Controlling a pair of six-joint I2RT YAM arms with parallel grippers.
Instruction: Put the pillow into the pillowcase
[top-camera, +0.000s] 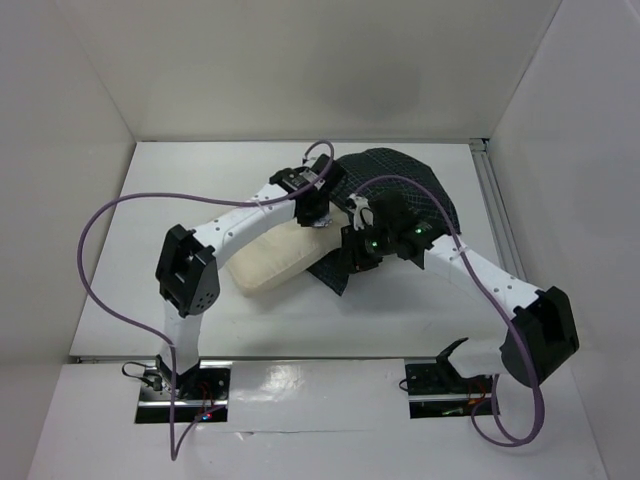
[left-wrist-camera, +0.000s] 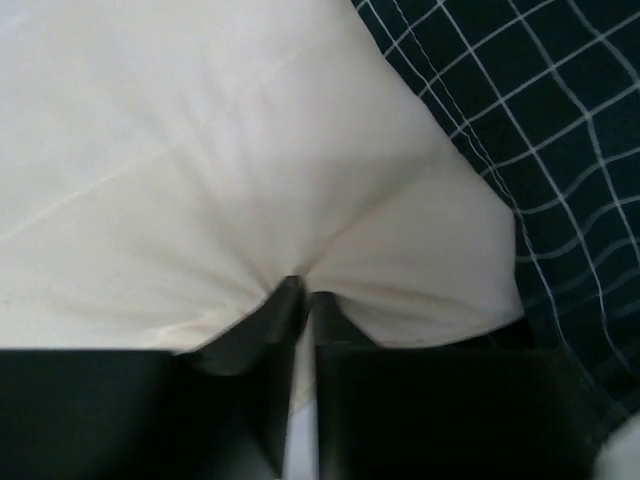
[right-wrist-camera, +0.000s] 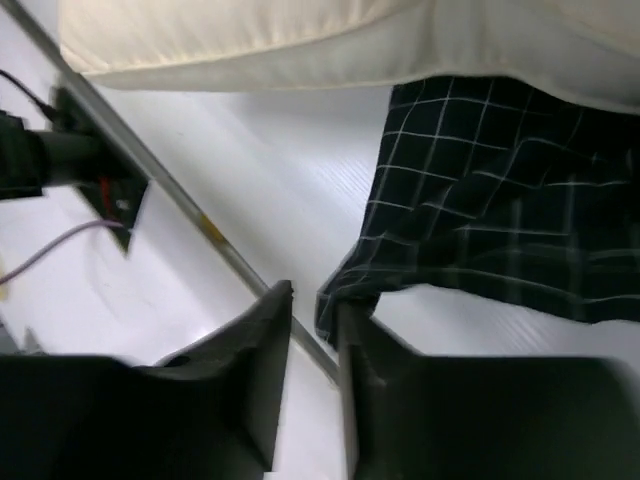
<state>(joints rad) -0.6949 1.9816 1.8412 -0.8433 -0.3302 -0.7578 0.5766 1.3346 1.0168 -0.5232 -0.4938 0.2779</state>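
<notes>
Left gripper: nearest the lens in the left wrist view. Jaws are drawn almost together, pinching a fold of the pillow's cover, and the cloth puckers toward the tips.
Pillow: cream and plump, lying on the table at mid-scene, set to the left and near side of the pillowcase. Most of its length lies bare. Its right end touches the checked cloth; whether that end sits inside the opening cannot be told.
Pillowcase: dark fabric with a thin white grid, bunched to the right and far side of the pillow. Its near-left edge hangs clear of the table in the right wrist view.
Right gripper: jaws narrow, with a corner of the pillowcase hem loose against the right finger.
Table: white, bearing both items.
Left arm: runs from the near-left base to the far end of the pillow.
Right arm: runs from the near-right base to the near edge of the pillowcase.
Cables: purple, one looping along each arm.
Walls: plain white panels at left, far and right.
</notes>
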